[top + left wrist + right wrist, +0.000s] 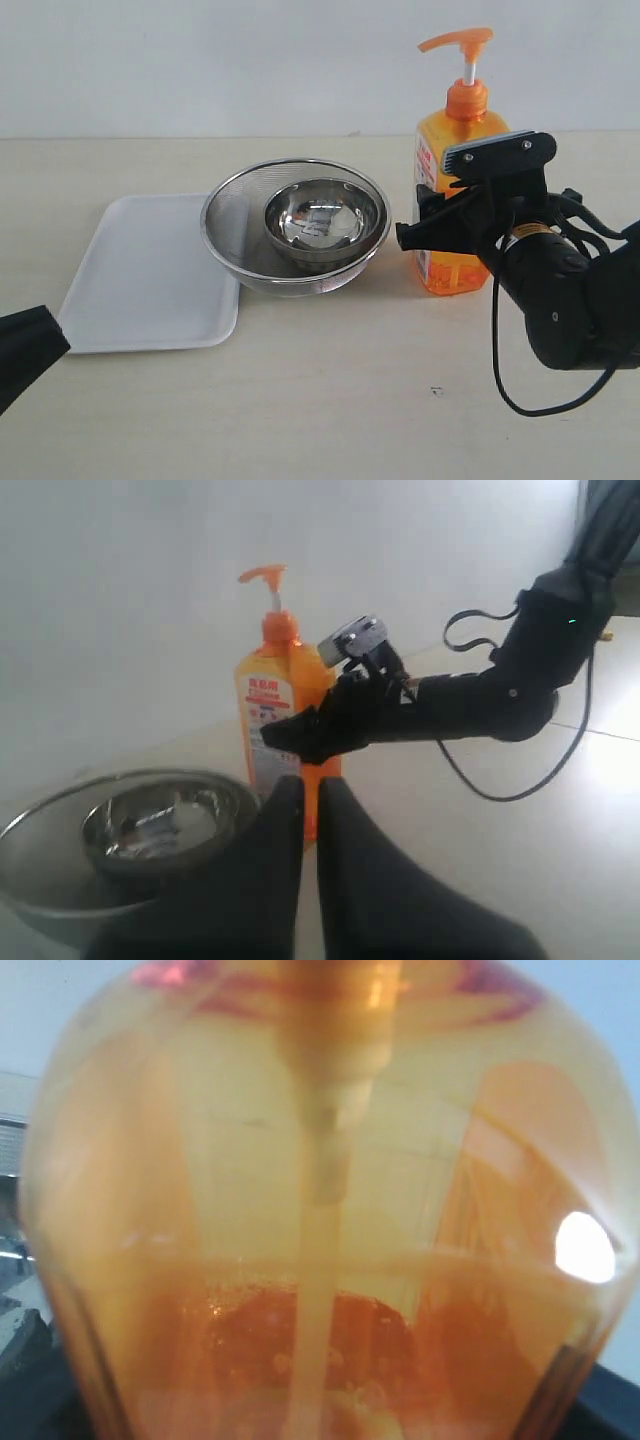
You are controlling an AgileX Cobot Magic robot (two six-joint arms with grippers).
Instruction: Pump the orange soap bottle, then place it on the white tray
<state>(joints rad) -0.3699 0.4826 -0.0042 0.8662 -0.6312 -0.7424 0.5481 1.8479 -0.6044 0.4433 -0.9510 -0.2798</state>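
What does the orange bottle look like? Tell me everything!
The bottle is tall, see-through orange plastic with orange soap inside. It has an orange pump head raised on a white stem, and a white-and-red label on one side. It stands upright on the table, beside the strainer but apart from it. The right pincer grips its middle.
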